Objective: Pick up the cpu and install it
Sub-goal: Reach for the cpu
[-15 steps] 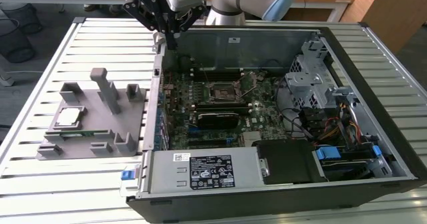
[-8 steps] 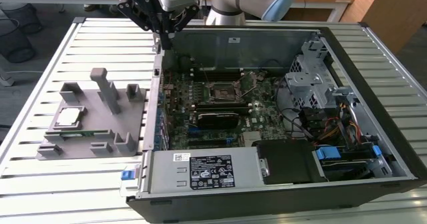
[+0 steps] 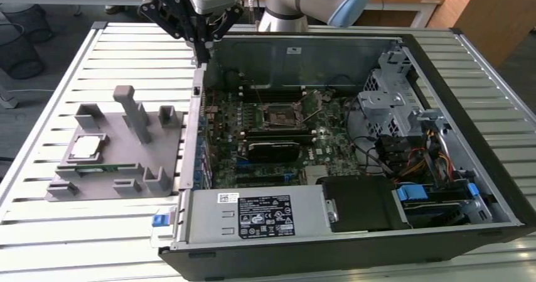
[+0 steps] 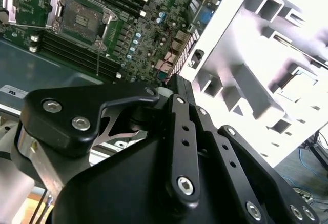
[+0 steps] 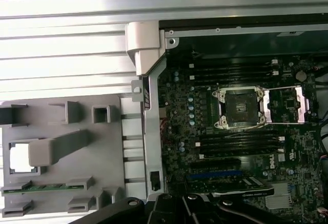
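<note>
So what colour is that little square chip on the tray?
The cpu is silver-white on top, clearest in the exterior view.

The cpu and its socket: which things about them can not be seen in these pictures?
1. cpu, first wrist view: a grey post of the holder covers one side.
2. Holder, second wrist view: glare whitens its pockets; contents unreadable.
3. socket, all views: its contacts are too small to judge.

In the first wrist view a grey post (image 5: 56,149) of the fixture (image 5: 110,183) hides part of the cpu (image 5: 18,158), itself glared white. Beside the fixture, the gripper (image 5: 189,209) is cut off by the picture's edge.
</note>
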